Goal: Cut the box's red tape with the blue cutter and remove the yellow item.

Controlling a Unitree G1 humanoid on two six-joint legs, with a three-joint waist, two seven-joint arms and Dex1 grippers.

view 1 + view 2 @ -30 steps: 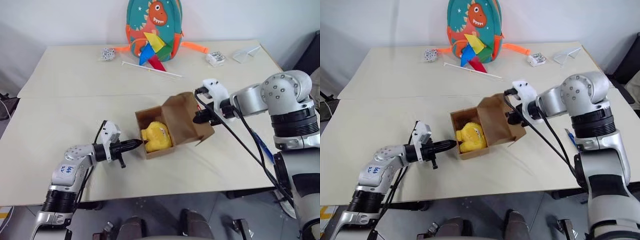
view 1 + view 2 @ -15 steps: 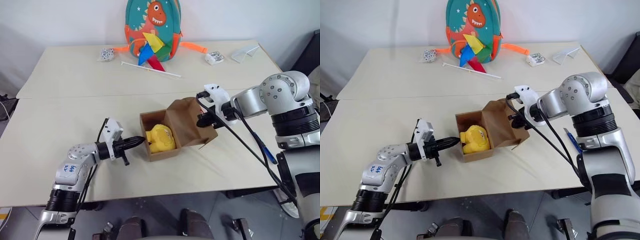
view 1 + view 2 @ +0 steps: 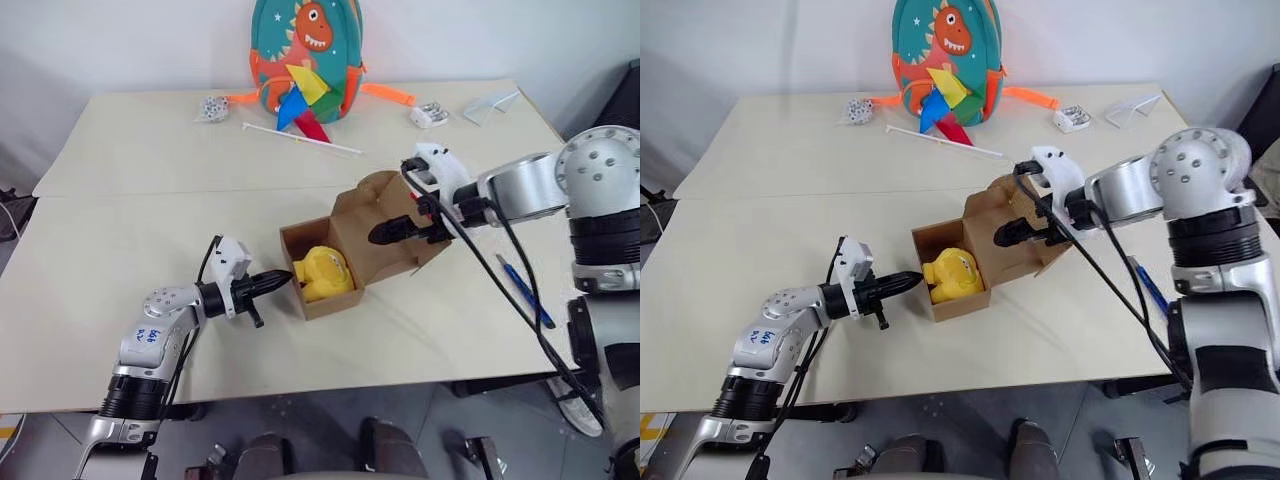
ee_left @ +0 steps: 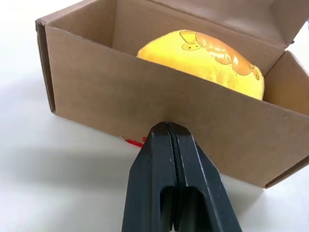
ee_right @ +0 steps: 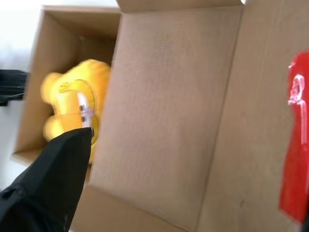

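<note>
Here we see one box [image 3: 325, 262] of plain brown corrugated cardboard standing open on the pale, smooth table [image 3: 140, 230]. Its flap lid is folded up and back on the right side. Inside the box lies one yellow item [image 3: 322, 273], a soft rounded lump with orange markings. A strip of glossy red tape [image 5: 295, 159] clings to the raised flap, and a small red scrap shows at the box's base in the left wrist view. Our left gripper [image 4: 168, 133] has its black jaws clenched, empty, their tip against the box's left wall. Our right gripper [image 3: 392, 232] hovers over the flap with its jaws released. One slim blue cutter [image 3: 523, 290] lies to the right of the box, well apart.
</note>
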